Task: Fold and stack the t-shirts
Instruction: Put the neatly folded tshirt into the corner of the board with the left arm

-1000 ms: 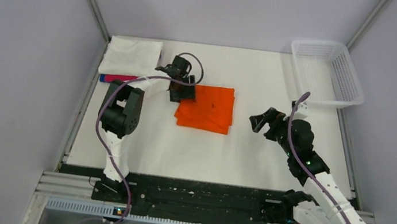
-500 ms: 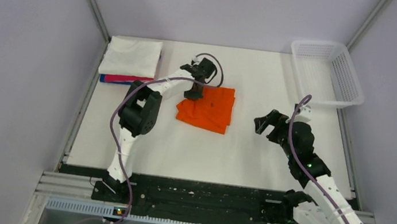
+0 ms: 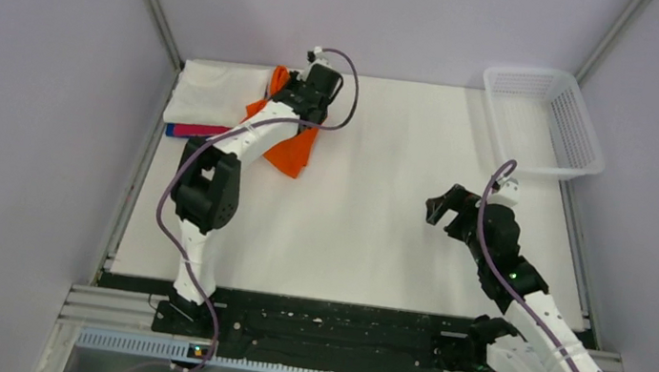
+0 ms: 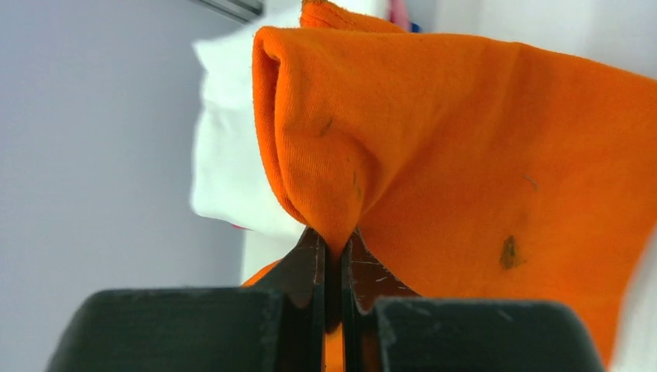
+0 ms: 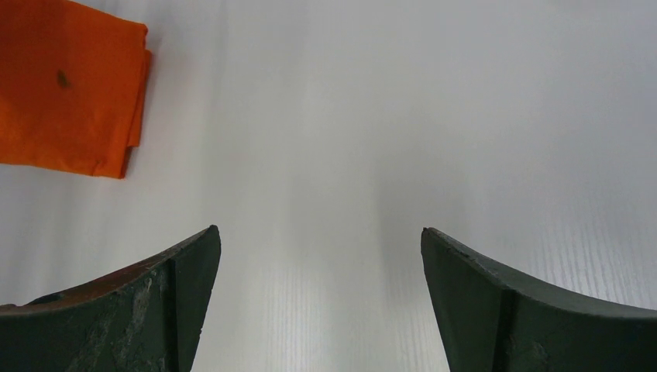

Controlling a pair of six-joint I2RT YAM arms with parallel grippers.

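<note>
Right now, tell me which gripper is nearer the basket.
Right. The right gripper, open, sits just near-left of the basket; the left gripper, far to its left, clamps the orange shirt.

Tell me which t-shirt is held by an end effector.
The orange t-shirt: it hangs with a fold pinched in the left end effector, while the white t-shirt lies folded flat with nothing gripping it.

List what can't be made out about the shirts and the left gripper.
Left gripper: in the top view its fingertips are hidden by its own wrist and the orange shirt.
Shirts under the white shirt: top view, only pink-red and blue edges show; count unclear.
Orange shirt's fold: left wrist view, cut off by frame edges.
</note>
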